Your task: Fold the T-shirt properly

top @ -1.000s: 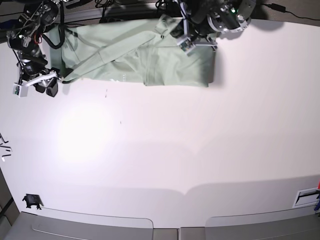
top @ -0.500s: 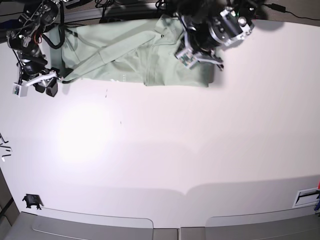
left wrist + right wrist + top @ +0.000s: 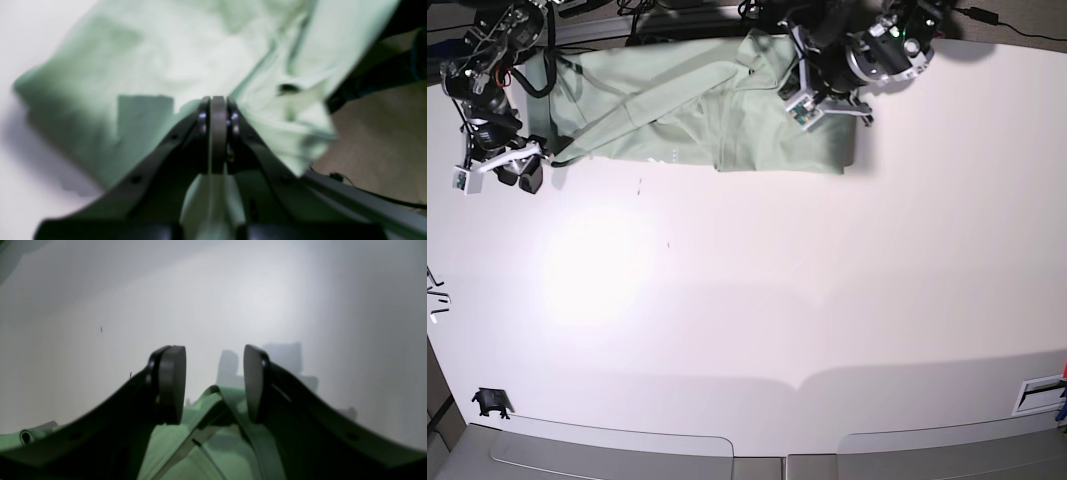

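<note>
1. Jaws of the left gripper (image 3: 218,133) are pressed fully together. Pale green cloth shows below and behind them in the left wrist view, but blur prevents confirming whether any fabric is pinched between them.
2. Jaws of the right gripper (image 3: 213,383) stand apart. A folded edge of cloth lies between and below them; no contact with either dark pad (image 3: 171,383) can be confirmed.
3. Task item: the large pale sage-green short-sleeved T-shirt of soft plain fabric (image 3: 687,110) lies along the far edge of the broad white matte surface (image 3: 757,300), spread lengthwise and partly folded over itself, with a long diagonal crease band across its middle.
4. In the base view, the left gripper (image 3: 812,100) sits over the end of the T-shirt on that view's right, directly above the folded block of cloth there.
5. In the base view, the right gripper (image 3: 512,170) sits at the opposite end, at a thin corner of cloth drawn out to a point just beside the jaws.
6. From the left wrist view, the T-shirt (image 3: 150,66) extends ahead of the closed jaws, rumpled, with its edge hanging past the surface on that view's right.
7. From the right wrist view, bare surface (image 3: 233,300) lies ahead of the open jaws, and the T-shirt (image 3: 213,440) lies beneath them.
</note>
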Robot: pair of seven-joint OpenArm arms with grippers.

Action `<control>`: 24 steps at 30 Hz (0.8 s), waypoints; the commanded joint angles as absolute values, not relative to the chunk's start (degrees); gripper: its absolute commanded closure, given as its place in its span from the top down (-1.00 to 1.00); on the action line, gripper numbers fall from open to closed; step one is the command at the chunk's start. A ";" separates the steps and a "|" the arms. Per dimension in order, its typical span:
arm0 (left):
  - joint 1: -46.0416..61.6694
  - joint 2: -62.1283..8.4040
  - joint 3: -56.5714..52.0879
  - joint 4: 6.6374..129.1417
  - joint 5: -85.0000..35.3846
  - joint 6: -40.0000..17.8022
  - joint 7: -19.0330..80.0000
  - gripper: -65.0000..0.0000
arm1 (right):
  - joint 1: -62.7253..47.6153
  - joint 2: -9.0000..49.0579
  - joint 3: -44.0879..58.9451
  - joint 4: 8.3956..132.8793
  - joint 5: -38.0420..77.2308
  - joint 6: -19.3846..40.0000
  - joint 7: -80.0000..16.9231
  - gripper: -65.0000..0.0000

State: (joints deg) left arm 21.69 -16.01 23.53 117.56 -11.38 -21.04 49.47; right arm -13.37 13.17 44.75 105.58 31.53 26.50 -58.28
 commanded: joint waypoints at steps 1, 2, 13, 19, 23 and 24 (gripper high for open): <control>21.76 -15.90 24.56 118.48 -12.05 -21.21 48.64 -1.00 | -12.99 14.13 44.99 106.43 32.14 26.55 -56.97 -0.19; 21.76 -15.90 25.76 118.48 -12.03 -21.21 48.93 -1.00 | -12.99 14.13 44.99 106.43 32.14 26.55 -56.97 -0.19; 21.15 -15.90 32.67 119.94 -12.05 -27.90 44.91 -1.00 | -13.02 14.15 44.99 106.43 32.12 26.55 -56.99 -0.19; 17.56 -15.92 32.56 121.36 -4.43 -19.90 45.67 -1.00 | -13.04 16.43 44.99 106.41 27.44 26.55 -56.97 -0.17; 16.64 -15.94 29.63 121.34 0.21 -14.48 45.50 -1.00 | -13.30 20.62 45.08 106.15 25.26 26.50 -56.97 0.07; 16.67 -15.94 28.18 121.34 0.08 -14.50 45.47 -0.85 | -13.37 21.74 45.21 105.65 25.61 26.50 -56.99 0.08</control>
State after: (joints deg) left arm 16.84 -16.03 28.14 120.22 0.38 -14.79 46.72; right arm -13.65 20.69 44.75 105.03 25.34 26.52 -58.22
